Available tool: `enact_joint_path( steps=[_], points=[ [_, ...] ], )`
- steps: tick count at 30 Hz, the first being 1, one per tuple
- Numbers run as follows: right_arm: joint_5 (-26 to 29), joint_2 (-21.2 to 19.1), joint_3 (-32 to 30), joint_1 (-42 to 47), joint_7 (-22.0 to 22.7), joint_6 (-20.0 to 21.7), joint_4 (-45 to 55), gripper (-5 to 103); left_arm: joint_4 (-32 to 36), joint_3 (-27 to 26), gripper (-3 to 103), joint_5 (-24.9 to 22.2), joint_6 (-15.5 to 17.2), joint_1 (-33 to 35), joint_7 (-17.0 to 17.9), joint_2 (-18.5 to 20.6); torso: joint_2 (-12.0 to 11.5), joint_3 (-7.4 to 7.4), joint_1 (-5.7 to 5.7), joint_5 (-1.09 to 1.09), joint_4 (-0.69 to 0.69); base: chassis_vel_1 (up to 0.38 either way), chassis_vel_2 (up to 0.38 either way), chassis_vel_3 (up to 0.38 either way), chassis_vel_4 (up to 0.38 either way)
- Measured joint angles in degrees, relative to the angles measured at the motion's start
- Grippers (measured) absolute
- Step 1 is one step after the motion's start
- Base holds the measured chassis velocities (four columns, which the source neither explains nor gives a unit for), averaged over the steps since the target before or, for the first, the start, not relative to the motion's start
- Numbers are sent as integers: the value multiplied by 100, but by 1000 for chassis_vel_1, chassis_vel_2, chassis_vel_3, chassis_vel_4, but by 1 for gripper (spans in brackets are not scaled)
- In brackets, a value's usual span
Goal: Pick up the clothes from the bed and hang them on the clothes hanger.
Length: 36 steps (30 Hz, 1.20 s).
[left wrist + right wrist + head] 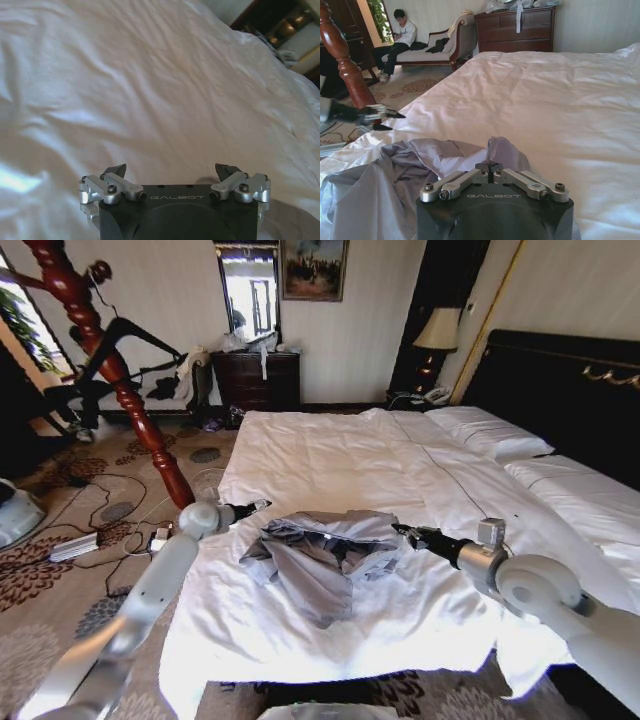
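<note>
The clothes, a pale grey-lavender jacket (320, 555), lie crumpled on the white duvet of the bed (330, 450), near its foot. My right gripper (397, 529) is at the jacket's right edge. In the right wrist view its fingers (490, 166) are shut, with a raised fold of the jacket (450, 155) pinched between them. My left gripper (262, 505) hovers over bare duvet just left of the jacket, and its jaws stand wide open (170, 167) with nothing between them. A black clothes hanger (150, 337) hangs on the red-brown wooden stand (135, 405) at the far left.
White pillows (490, 430) and a black headboard (570, 380) bound the bed on the right. A dark dresser (258, 380) stands at the back wall, with a lamp (437, 330) beside the bed. Cables and a power strip (75, 545) lie on the patterned carpet to the left.
</note>
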State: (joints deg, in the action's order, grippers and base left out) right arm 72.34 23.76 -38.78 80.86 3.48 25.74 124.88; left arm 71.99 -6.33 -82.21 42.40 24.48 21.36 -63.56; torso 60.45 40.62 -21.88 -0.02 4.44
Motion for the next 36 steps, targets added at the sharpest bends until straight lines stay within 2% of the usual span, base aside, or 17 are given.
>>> enact_joint_path(
  steps=[6,7,9,12,13,17,23,27,30,31,32,34,36],
  points=[
    [49,-51,-88,33,-5,-8,18,0,-876,-27,98,382,6,-430,87,-618,0,0,0,2,4,0,0,0,0],
    [49,-51,-88,33,-5,-8,18,0,-876,-27,98,382,6,-430,87,-618,0,0,0,2,4,0,0,0,0],
    [91,-88,-107,11,-2,-11,26,0,-1170,16,98,520,5,-627,-35,-898,0,-1,1,2,1,0,0,0,0],
    [102,-99,-110,1,6,-16,30,0,-1320,61,98,612,3,-717,-93,-1032,0,-1,1,3,4,0,0,0,0],
    [110,-101,-122,-5,23,-19,49,0,-1516,121,98,727,1,-804,-158,-1216,0,-1,1,3,6,0,0,0,0],
    [113,-100,-174,48,54,-20,71,0,-1695,247,97,988,-5,-833,-144,-1385,0,-1,1,2,2,0,0,0,0],
    [114,-94,-168,55,75,-19,85,0,-1893,295,95,1143,-12,-839,-104,-1478,1,0,1,2,2,0,0,0,0],
    [119,-94,-158,55,91,-18,88,0,-2034,348,88,1198,-16,-887,-127,-1556,1,-1,1,2,3,0,0,0,0],
    [126,-99,-156,60,116,-13,92,0,-2100,371,74,1267,-17,-890,-161,-1612,1,-1,0,2,3,0,0,0,0],
    [133,-102,-157,61,126,-11,96,0,-2099,376,74,1279,-19,-880,-162,-1618,1,-1,0,2,3,0,0,0,0],
    [150,-106,-159,61,141,-9,97,0,-2068,397,62,1285,-21,-842,-162,-1612,1,-1,1,2,3,0,0,0,0],
    [159,-111,-163,60,150,-7,97,0,-2032,416,62,1286,-21,-809,-162,-1602,1,-1,1,2,3,0,0,0,0],
    [169,-125,-170,57,156,-7,91,0,-1960,446,52,1288,-22,-764,-161,-1574,1,-1,1,1,2,0,0,0,0]
  ],
)
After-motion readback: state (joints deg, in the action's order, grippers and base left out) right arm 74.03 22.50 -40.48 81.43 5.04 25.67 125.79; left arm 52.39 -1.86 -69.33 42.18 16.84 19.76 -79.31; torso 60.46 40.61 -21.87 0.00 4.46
